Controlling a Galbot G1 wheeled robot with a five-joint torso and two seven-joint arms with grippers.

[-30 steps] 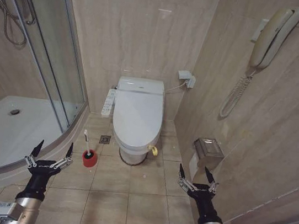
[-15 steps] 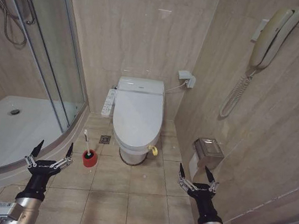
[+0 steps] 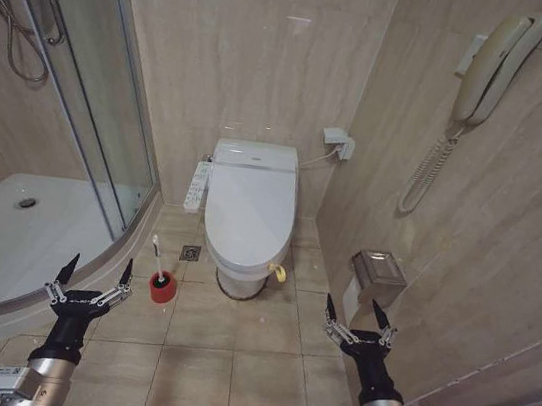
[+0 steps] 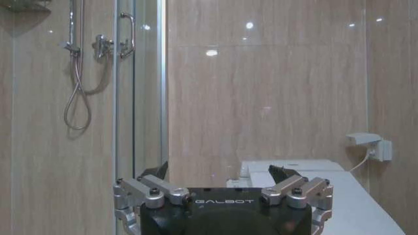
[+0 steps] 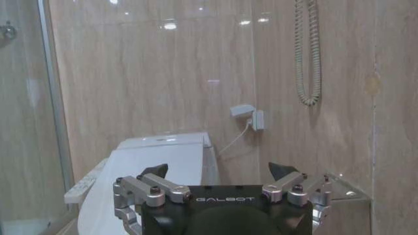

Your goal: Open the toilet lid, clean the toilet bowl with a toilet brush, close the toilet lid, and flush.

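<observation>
The toilet lid (image 3: 250,208) lies shut over the toilet bowl (image 3: 240,278) against the back wall, with a yellow cord loop (image 3: 279,273) at its front right edge. The lid (image 4: 362,205) also appears in the left wrist view, and the lid (image 5: 147,169) in the right wrist view. The toilet brush (image 3: 159,276) stands in its red holder on the floor left of the bowl. My left gripper (image 3: 95,267) hangs open, near the brush and left of it. My right gripper (image 3: 358,308) hangs open to the right of the bowl. Neither holds anything.
A glass shower enclosure with a white tray (image 3: 19,238) fills the left side. On the right wall hang a phone handset (image 3: 492,68) and a metal paper holder (image 3: 378,271). A control panel (image 3: 197,185) sits at the toilet's left side. Tiled floor lies between the grippers.
The right gripper has drifted very slightly. Nothing else has moved.
</observation>
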